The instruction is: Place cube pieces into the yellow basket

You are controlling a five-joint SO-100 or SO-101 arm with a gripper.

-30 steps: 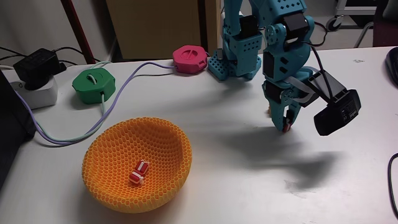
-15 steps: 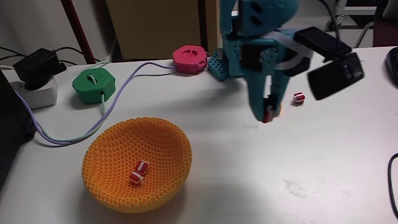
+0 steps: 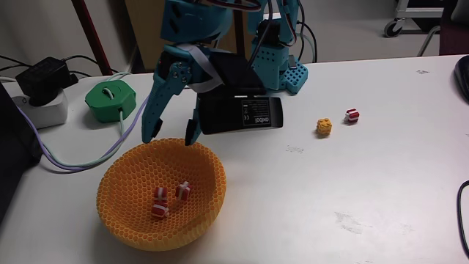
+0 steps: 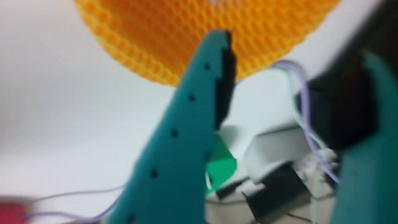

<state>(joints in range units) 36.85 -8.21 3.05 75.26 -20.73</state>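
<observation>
Fixed view: the yellow basket (image 3: 128,213), a round honeycomb-lattice bowl with its mouth upward, sits on the white table (image 3: 352,205) with bare tabletop open to its right and front. Three red-and-white cube pieces (image 3: 170,199) lie on the basket floor, two of them touching and one just beside them. Directly above the basket's far rim hangs the teal gripper (image 3: 170,137), fingers pointing down and spread wide apart, with nothing between them. A black wrist camera (image 3: 240,114) projects from the arm to the right of the gripper. Well to the right of the basket, on open table, a yellow-orange dotted cube (image 3: 324,126) and a red-and-white striped cube (image 3: 352,115) rest near each other but apart. Behind the basket to its left stands a green hexagonal puck (image 3: 110,99), its pale green cable (image 3: 66,163) curving past the basket's left side. Wrist view: a teal finger (image 4: 186,137) crosses the basket's lattice wall (image 4: 149,37), blurred.
</observation>
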